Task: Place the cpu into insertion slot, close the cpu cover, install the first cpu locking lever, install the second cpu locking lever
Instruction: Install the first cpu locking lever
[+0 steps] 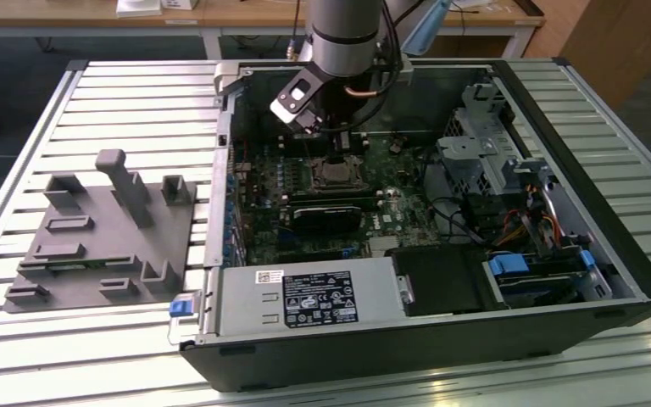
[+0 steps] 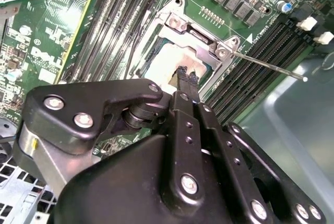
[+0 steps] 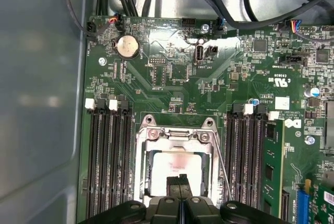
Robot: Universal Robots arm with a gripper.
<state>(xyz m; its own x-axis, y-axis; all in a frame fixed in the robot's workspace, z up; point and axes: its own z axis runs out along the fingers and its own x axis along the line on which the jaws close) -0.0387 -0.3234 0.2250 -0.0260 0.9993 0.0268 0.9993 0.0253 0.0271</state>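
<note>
- The cpu is lying flat in the insertion slot on the green motherboard, and its pale face is showing through a square window.
- The cpu cover is lying down over the chip and is framing it on all sides.
- The gripper is standing right above the cpu face. Its fingers are pressed together with nothing between them. I cannot tell if the tips are touching the chip.
- One thin locking lever is sticking out from a corner of the socket, across the black memory slots.
- In the exterior view the arm is reaching down into the open computer case.
- A grey fixture block is resting on the slatted table, on the exterior view's left of the case.
</note>
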